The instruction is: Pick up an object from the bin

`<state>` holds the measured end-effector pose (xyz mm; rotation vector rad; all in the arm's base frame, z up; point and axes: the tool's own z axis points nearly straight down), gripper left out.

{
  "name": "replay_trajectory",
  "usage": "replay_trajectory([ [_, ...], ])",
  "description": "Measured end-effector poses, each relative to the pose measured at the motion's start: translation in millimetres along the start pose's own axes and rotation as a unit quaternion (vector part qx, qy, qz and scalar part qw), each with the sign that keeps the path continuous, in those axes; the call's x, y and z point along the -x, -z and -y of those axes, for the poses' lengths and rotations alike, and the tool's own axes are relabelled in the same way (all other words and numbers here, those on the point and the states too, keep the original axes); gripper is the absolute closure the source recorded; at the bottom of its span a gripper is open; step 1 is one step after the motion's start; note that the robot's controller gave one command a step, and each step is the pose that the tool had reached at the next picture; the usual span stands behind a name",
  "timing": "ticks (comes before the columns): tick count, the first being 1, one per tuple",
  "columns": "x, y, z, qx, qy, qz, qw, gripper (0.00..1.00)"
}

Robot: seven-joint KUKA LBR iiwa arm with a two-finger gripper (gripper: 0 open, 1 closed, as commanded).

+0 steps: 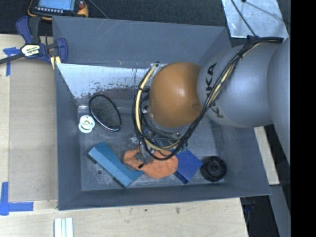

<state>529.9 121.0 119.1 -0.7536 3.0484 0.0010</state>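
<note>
Orange lump [160,168] lies by the bin's [69,132] front wall, long axis left to right, between a blue slab [111,164] and a blue block [188,165]. Gripper [142,157] is down over its left end; whether it is open or holds anything, I cannot tell.

The gripper [142,157] hangs low in the grey metal bin [69,147], right over a soft orange lump [160,168]. A flat light-blue bar [111,163] touches the lump on one side. A dark-blue block [189,165] and a round black knob [214,168] lie on the other.
</note>
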Motion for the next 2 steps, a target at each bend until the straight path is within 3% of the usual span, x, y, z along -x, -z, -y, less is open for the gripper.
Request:
replay_trajectory([
  [1,13.9,45,8,0.0,0.003,-0.0008,1.0,1.0],
  [2,12.1,83,12,0.0,0.016,0.001,0.9999,1.0],
])
